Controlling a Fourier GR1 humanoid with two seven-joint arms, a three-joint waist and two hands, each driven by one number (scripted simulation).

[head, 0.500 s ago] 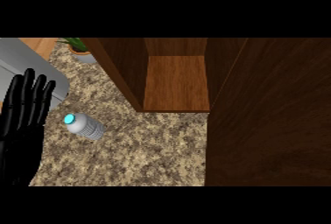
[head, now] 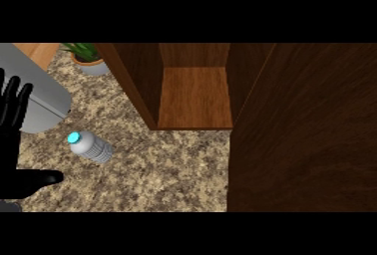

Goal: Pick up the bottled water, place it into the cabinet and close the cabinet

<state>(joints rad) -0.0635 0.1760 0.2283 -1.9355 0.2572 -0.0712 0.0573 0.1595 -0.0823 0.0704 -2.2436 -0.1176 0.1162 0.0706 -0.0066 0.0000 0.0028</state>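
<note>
Light is falling evenly and flat across the speckled counter (head: 162, 169); no glare is showing. The cabinet (head: 193, 94) interior is glowing warm brown, its shelf brighter than its side walls. The open door (head: 305, 129) is reading dark, grain barely showing. The bottled water (head: 91, 147) is casting only a faint shadow. Edges are staying straight, undistorted.

Kitchen, speckled granite counter (head: 169, 174), open wooden cabinet (head: 195, 94) (potted plant (head: 87, 57) behind)

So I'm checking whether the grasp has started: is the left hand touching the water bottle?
Apart. The head view shows speckled counter between the left hand and the water bottle, which stands upright.
</note>
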